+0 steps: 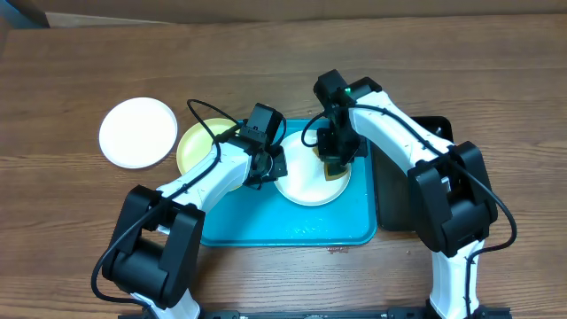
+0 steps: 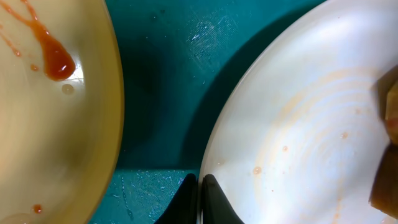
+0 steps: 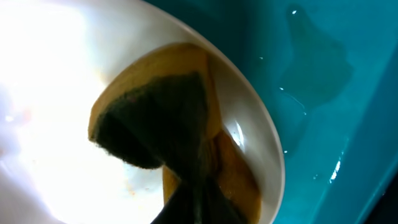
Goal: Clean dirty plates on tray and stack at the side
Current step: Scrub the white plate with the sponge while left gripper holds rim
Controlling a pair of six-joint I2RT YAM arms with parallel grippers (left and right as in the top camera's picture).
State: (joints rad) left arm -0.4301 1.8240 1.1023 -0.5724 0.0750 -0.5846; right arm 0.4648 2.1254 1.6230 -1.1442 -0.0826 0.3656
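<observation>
The left gripper [image 2: 199,202] jaws pinch the rim of the white plate [image 2: 311,124] in the tray [image 2: 161,93], while the right gripper [image 3: 194,202] jaws clamp a sponge [image 3: 155,118] resting on it.

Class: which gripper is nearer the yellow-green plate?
Left. The left gripper sits just beside the yellow-green plate, between it and the white plate; the right gripper is farther off, holding a sponge on that white plate.

Wooden counter [image 1: 266,62], brown grain. Narrow black tray [image 1: 394,199] on it, right side. Yellow sponge [image 3: 161,124], dark green scrub face, folded.
</observation>
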